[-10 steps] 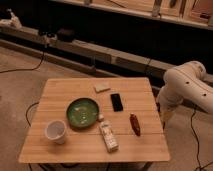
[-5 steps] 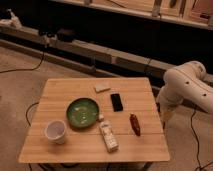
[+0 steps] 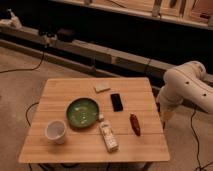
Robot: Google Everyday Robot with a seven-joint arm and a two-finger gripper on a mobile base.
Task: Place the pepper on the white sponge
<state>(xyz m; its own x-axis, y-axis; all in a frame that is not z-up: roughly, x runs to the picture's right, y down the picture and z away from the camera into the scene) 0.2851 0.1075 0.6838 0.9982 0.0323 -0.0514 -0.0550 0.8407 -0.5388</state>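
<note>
The dark red pepper (image 3: 134, 124) lies on the wooden table (image 3: 65, 90) near its right edge. The white sponge (image 3: 102, 88) lies flat at the far middle of the table, well apart from the pepper. My white arm (image 3: 186, 86) hangs beside the table's right side. The gripper (image 3: 163, 112) is at its lower end, just off the right edge, to the right of the pepper and not touching it. It holds nothing that I can see.
A black flat slab (image 3: 117, 102) lies between sponge and pepper. A green plate (image 3: 83, 112) sits mid-table, a white cup (image 3: 56, 131) at front left, a white bottle lying on its side at the front. Cables run on the floor; a low shelf stands behind.
</note>
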